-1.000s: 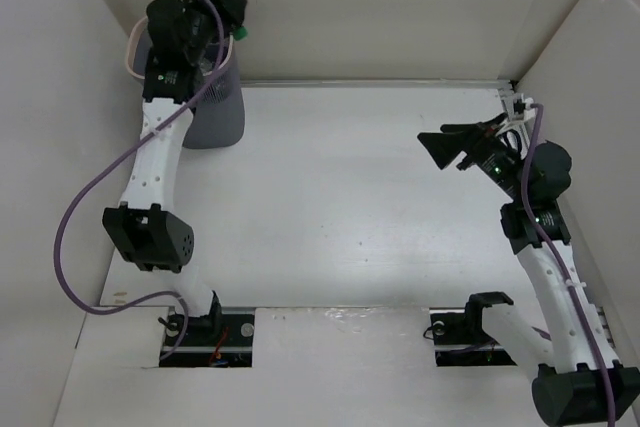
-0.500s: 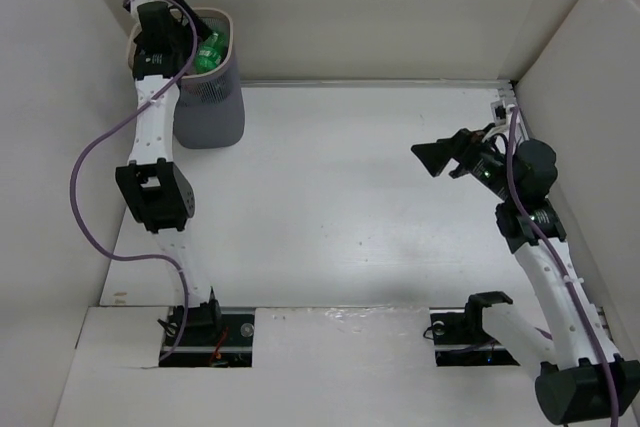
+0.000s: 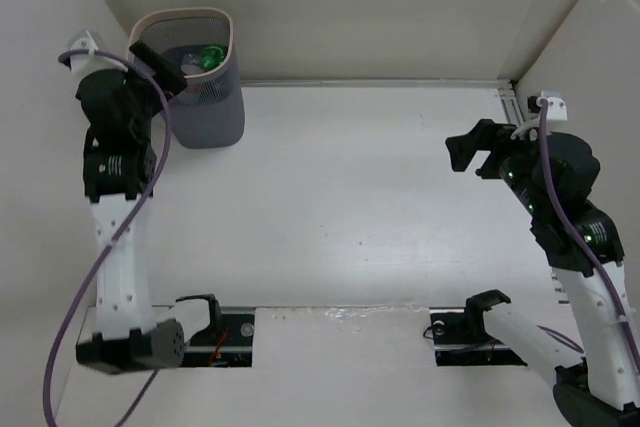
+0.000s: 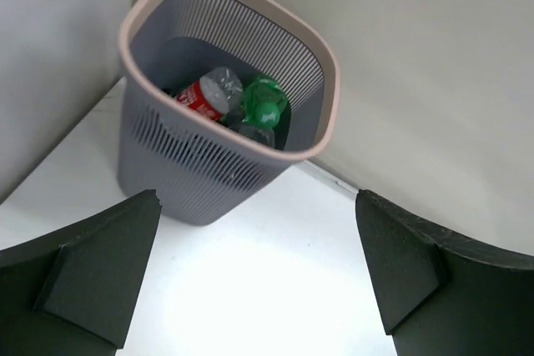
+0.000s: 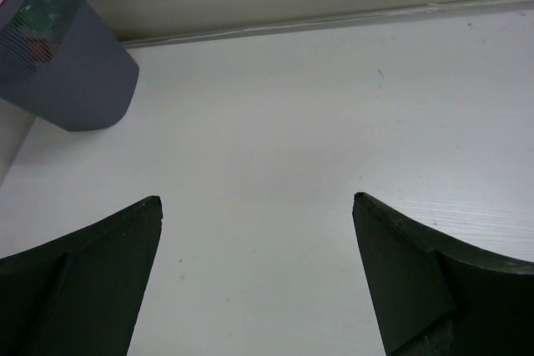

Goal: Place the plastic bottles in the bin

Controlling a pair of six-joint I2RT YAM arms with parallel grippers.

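**Q:** What does the overhead view tell you about the bin [image 3: 208, 112]?

**A:** I read it as a tall grey mesh basket, rounded-rectangular in plan, with a smooth pinkish-beige rim; it stands upright in the far left corner of the bench [image 3: 340, 197], close to the back wall [image 3: 380, 7] and the left wall [image 3: 40, 147]; the bench is matt white, and the walls are plain and pale.

**Q:** And the plastic bottles [image 4: 250, 114]?

**A:** Those I can see lie inside the bin; my left wrist view looks down its mouth and shows a green bottle [image 4: 265, 104], a clear bottle with a red label [image 4: 204, 96] beside it, and part of another clear bottle [image 4: 254, 133] just below the green one; from overhead only a green glint and some clear plastic show; my right wrist view gives green and red as blurs through the mesh.

**Q:** The grippers?

**A:** The left gripper [image 3: 160, 63] sits at the bin's left rim in the overhead view, jaws spread wide and holding nothing; its dark, wedge-shaped fingers [image 4: 92, 273] frame the bin in the wrist view; the right gripper [image 3: 470, 152] is well apart, above the right side of the bench, jaws likewise parted and holding nothing.
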